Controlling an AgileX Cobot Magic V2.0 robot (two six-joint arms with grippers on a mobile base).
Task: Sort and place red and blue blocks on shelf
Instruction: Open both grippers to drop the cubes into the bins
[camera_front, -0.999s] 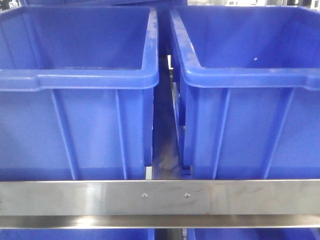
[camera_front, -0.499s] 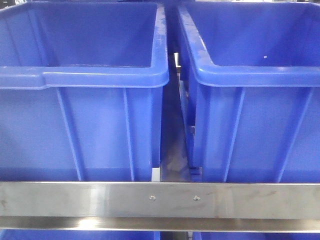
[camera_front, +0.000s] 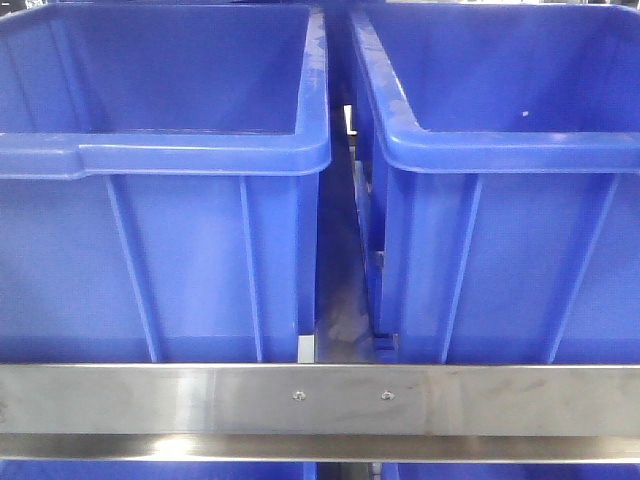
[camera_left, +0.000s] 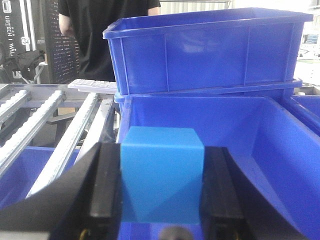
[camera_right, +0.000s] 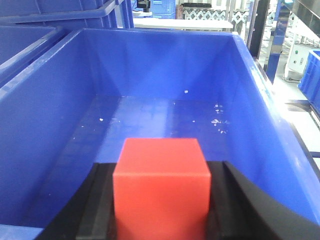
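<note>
Plastic fills your front view: two glossy, ribbed blue bins, left bin (camera_front: 160, 150) and right bin (camera_front: 500, 150), sit side by side behind the shelf (camera_front: 320, 410), its brushed-steel rail at 6 o'clock. Your left gripper (camera_left: 161, 187) pinches the matte blue block (camera_left: 161, 172) between black pads above a bin. Your right gripper (camera_right: 161, 200) clamps the red block (camera_right: 161, 187) over a speckled bin floor.

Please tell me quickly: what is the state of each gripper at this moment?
Left gripper: closed on the blue block, above a blue bin.
Right gripper: closed on the red block, above another blue bin.
</note>
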